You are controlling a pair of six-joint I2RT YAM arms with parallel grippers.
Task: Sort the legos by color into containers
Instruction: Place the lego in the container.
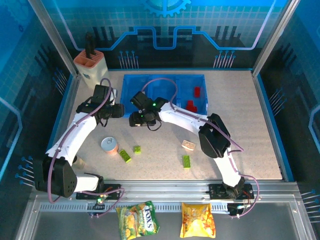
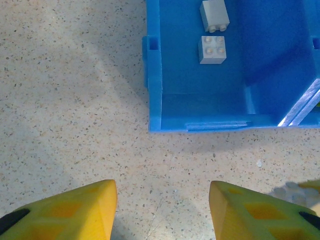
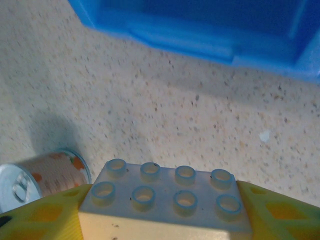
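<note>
Got a cream eight-stud brick (image 3: 165, 197) pinched end to end in the right gripper (image 3: 165, 220), studs up, hanging over bare table (image 3: 150, 100) just short of the near wall of the blue tray (image 2: 154, 85). Tray set against the far edge of the table, roughly midway along. Looks like the drop-off leg of the job.

Left gripper (image 2: 162, 200) parked right beside, spread apart with nothing in between. Best to leave it put or ease it toward the left edge, no point risking a bump.

Aim for the tray's left compartment: two white bricks (image 2: 212, 49) already in there, reds (image 1: 193, 98) over in the right one. Lift first to clear the near wall, then go forward, then lower close to the floor before letting go. Dropping from height probably means a bounce into the next bay. Try landing it in the bare patch nearer the wall instead of on top of the other two. Also mind the purple cable (image 1: 160, 81) draped over the tray.

After that: three greens (image 1: 125, 156) and another cream one (image 1: 188, 145) lying toward the near edge of the table, two of the greens close to a small can (image 1: 109, 145).
</note>
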